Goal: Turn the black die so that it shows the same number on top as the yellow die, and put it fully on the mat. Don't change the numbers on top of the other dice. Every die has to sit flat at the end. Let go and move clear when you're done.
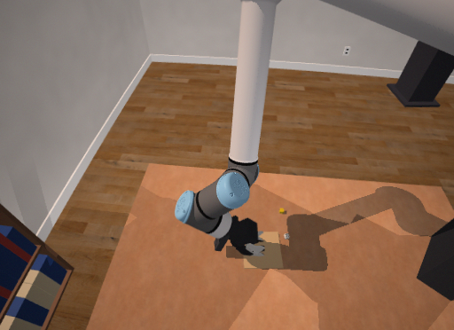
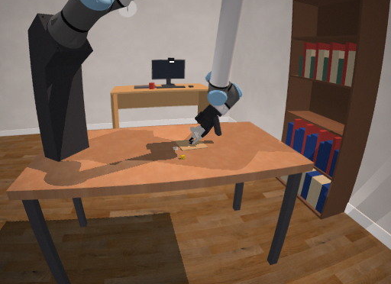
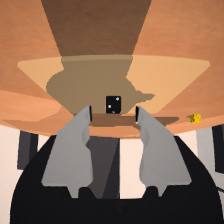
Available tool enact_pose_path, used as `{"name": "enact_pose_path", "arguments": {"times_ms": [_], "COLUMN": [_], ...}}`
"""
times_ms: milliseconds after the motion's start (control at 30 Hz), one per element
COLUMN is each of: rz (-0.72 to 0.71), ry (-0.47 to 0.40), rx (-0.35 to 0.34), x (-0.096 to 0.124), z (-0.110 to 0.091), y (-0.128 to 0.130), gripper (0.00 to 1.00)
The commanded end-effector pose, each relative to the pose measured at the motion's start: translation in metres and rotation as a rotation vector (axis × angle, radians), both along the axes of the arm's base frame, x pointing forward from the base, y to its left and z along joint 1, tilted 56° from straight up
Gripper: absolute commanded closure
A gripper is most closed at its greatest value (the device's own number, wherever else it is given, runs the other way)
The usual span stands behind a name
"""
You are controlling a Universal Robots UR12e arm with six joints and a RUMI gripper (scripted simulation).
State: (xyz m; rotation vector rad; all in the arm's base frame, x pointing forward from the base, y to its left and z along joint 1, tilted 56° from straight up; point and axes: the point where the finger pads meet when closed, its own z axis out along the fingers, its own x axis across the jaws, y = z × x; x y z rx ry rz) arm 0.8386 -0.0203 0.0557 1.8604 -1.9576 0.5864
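The black die [image 3: 113, 104] is at the near edge of the tan mat [image 1: 271, 262] [image 2: 201, 146] [image 3: 170, 75] in the wrist view. Its larger visible face shows two white pips; I cannot tell whether it is fully on the mat. My gripper [image 1: 263, 246] [image 2: 191, 140] [image 3: 113, 107] is open, tilted low over the mat, with a gap between each fingertip and the die. The yellow die [image 1: 282, 210] [image 2: 182, 157] [image 3: 195, 118] sits off the mat. The white die [image 1: 286, 236] [image 2: 176, 148] sits just beside the mat. Their top numbers are too small to read.
The wooden table [image 1: 177, 282] [image 2: 126, 174] carries the mat and dice. The dark robot pedestal [image 1: 439, 264] [image 2: 63, 105] stands at one end of the table. A bookshelf [image 1: 37, 251] [image 2: 340, 117] stands beyond the other end. The arm's shadow crosses the mat.
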Motion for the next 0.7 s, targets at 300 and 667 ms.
{"name": "enact_pose_path", "arguments": {"times_ms": [300, 667], "rz": [0.001, 0.001], "ry": [-0.001, -0.001], "rx": [0.0, 0.0], "x": [-0.002, -0.017], "z": [0.002, 0.014], "y": [0.002, 0.01], "gripper": [0.69, 0.69]}}
